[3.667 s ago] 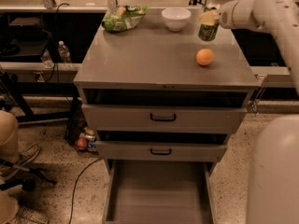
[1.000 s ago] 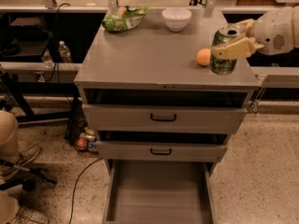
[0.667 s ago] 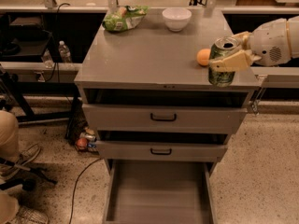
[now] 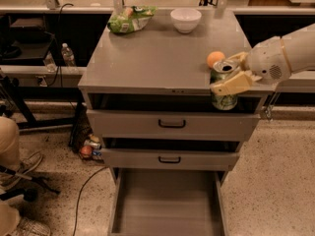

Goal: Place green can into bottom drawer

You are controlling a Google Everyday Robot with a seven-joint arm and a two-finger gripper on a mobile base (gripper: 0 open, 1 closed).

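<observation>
My gripper (image 4: 231, 77) reaches in from the right and is shut on the green can (image 4: 224, 96), a small can with a silver top. It holds the can in the air in front of the cabinet's front right edge, tilted a little, a little above the height of the cabinet top. The bottom drawer (image 4: 167, 200) is pulled fully open far below, a wide grey tray with thin side walls; nothing shows on its floor. The can hangs above the drawer's right part.
On the cabinet top (image 4: 147, 58) lie an orange (image 4: 215, 59) right behind the can, a white bowl (image 4: 185, 19) and a green snack bag (image 4: 130, 18) at the back. Two shallower drawers (image 4: 172, 124) with black handles stand slightly open. Cables and small objects (image 4: 88, 146) lie on the floor left.
My gripper has carried the green can from above the cabinet top forward past the front right edge. The orange, bowl and bag have not moved.
</observation>
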